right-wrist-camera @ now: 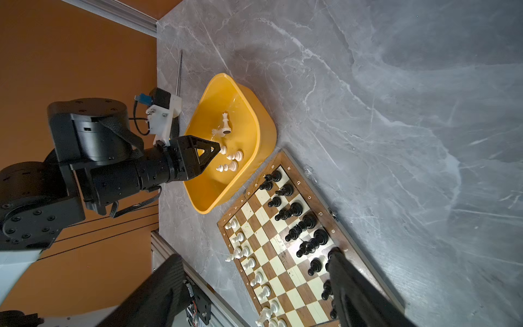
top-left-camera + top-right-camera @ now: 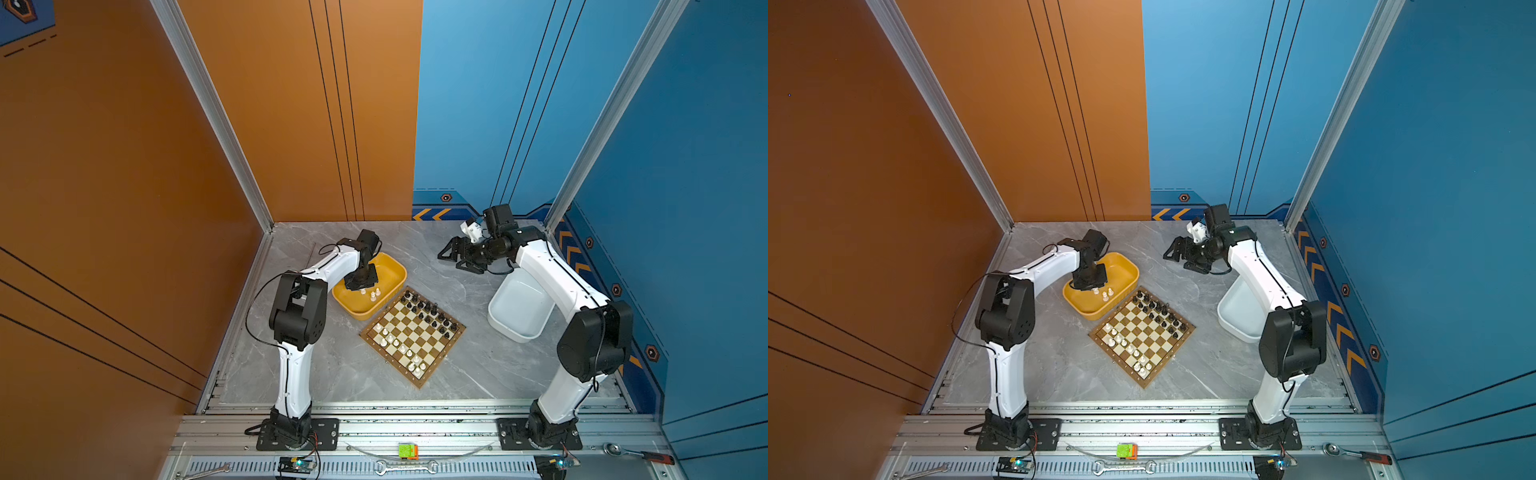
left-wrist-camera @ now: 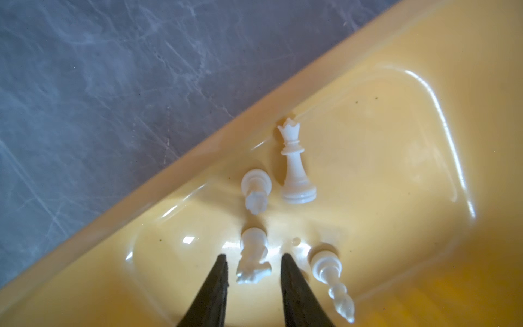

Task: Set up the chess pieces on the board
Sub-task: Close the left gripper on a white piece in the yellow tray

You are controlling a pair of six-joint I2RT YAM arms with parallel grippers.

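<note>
Straddles fallen white knight (image 3: 252,260) in yellow tray (image 3: 396,85) with parted left claw (image 3: 254,255), not gripping; holds right claw (image 2: 451,259) wide apart, empty, above bench (image 2: 478,365).

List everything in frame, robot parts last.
board: 1, brown-cream, table centre
black chess pieces: two rows, black, board's far-right edge
white chess pieces on board: partial rows, white, near-left edge
yellow tray: 1, yellow, left of board
white chess pieces in tray: at least 4, white, yellow tray; queen lying
white tray: 1, white, right of board
wrenches: 2, silver, front rail
ratchet: 1, red handle, front rail
left gripper: 1, black, open astride lying knight
right gripper: 1, black, open above table, back
</note>
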